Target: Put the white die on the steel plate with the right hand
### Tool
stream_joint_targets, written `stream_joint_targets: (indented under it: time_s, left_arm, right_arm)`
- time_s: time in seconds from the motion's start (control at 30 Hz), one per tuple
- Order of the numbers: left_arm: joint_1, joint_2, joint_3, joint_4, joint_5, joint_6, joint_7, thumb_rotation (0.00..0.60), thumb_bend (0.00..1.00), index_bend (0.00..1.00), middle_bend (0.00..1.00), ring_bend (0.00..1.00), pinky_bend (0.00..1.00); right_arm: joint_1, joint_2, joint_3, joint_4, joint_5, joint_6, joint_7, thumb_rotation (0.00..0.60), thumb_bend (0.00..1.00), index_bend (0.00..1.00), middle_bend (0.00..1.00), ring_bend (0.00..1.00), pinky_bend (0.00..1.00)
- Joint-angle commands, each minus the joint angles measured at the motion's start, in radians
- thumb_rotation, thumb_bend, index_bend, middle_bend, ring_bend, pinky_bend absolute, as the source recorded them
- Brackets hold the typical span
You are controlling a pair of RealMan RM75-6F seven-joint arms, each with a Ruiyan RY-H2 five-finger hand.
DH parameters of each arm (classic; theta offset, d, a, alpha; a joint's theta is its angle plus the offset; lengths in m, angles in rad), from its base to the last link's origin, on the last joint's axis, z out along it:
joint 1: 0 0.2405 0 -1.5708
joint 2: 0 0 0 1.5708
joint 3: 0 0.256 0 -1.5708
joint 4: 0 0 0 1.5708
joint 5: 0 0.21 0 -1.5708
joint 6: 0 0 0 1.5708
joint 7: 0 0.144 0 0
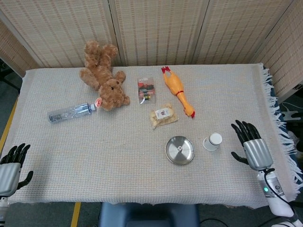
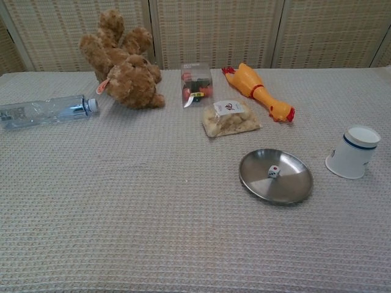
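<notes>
The white die (image 2: 274,171) lies in the middle of the round steel plate (image 2: 292,185), which sits on the cloth right of centre; in the head view the die (image 1: 180,148) is a small speck on the plate (image 1: 173,156). My right hand (image 1: 252,144) is open with fingers spread, to the right of the plate and past a white cup, holding nothing; the chest view does not show it. At the table's near left corner my left hand (image 1: 10,166) hangs with fingers loosely apart and empty.
A white cup (image 2: 353,151) with a blue band stands upside down just right of the plate. Farther back are a snack bag (image 2: 230,117), rubber chicken (image 2: 258,90), small clear box (image 2: 196,83), teddy bear (image 2: 124,64) and plastic bottle (image 2: 46,110).
</notes>
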Motion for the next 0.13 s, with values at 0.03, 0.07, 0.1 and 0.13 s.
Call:
stream_joint_targets:
  time_s: [0.03,0.07,0.1,0.13]
  left_arm:
    - [-0.002,-0.004,0.003,0.002,0.006,0.0,0.009,0.6,0.35,0.0,0.03,0.02,0.21]
    - [-0.002,-0.005,0.003,0.002,0.007,-0.002,0.01,0.6,0.35,0.0,0.03,0.02,0.21]
    - [-0.003,-0.005,0.004,0.002,0.008,-0.003,0.011,0.6,0.35,0.0,0.03,0.02,0.21]
    - [-0.004,-0.005,0.005,0.001,0.008,-0.005,0.011,0.6,0.35,0.0,0.03,0.02,0.21]
  right_arm:
    - [-0.046,0.114,0.041,-0.222,0.189,-0.088,-0.251,0.6,0.07,0.0,0.0,0.0,0.08]
    - [-0.044,0.12,0.046,-0.235,0.203,-0.099,-0.265,0.6,0.07,0.0,0.0,0.0,0.08]
    - [-0.042,0.123,0.049,-0.245,0.211,-0.107,-0.273,0.6,0.07,0.0,0.0,0.0,0.08]
    - [-0.043,0.127,0.052,-0.253,0.214,-0.111,-0.277,0.6,0.07,0.0,0.0,0.0,0.08]
